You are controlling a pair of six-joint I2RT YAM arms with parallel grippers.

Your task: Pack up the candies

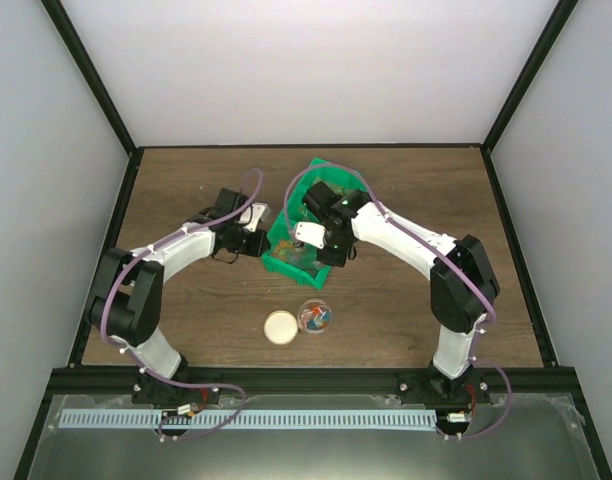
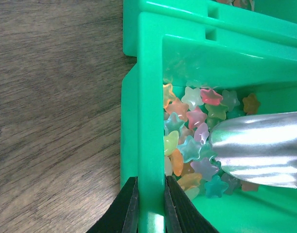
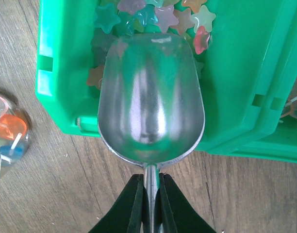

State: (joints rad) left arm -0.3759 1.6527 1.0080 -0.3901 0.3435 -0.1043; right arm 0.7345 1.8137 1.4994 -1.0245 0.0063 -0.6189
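At the bin [image 3: 61,97], right claw [image 3: 149,182] grips scoop [image 3: 151,92].

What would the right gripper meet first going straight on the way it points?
The right gripper carries the scoop ahead of it, so the scoop's tip would push into the star candies in the green bin first, likely before the bin's far wall; depth is unclear.

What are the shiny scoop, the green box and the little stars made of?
The scoop looks like polished metal: silvery, with mirror-like reflections. The green bin seems to be moulded plastic, smooth and slightly glossy. The star candies look translucent, perhaps hard sugar or jelly; that stays unclear.
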